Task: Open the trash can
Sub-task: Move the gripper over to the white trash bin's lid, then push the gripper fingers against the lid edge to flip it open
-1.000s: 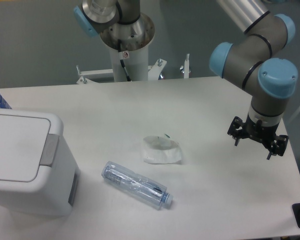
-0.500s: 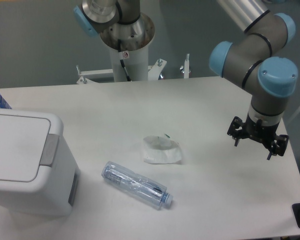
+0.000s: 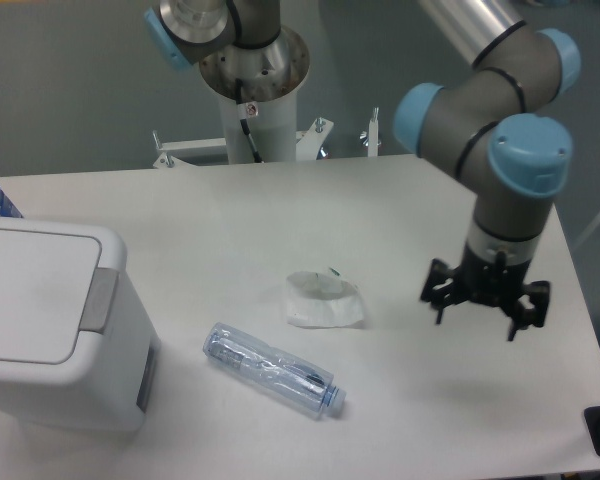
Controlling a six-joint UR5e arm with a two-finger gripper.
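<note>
Claw (image 3: 477, 314) has shifted left over the bench (image 3: 430, 420), fingers spread, empty — likely heading for the trash can (image 3: 55, 320), lid shut, at the near-left edge, well apart.

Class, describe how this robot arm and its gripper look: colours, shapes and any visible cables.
The arm has thick grey cylindrical segments, light-blue round caps at the joints and a silver tube above. The gripper is black and spidery, with thin prongs. A black cable runs down the white mounting column.
</note>
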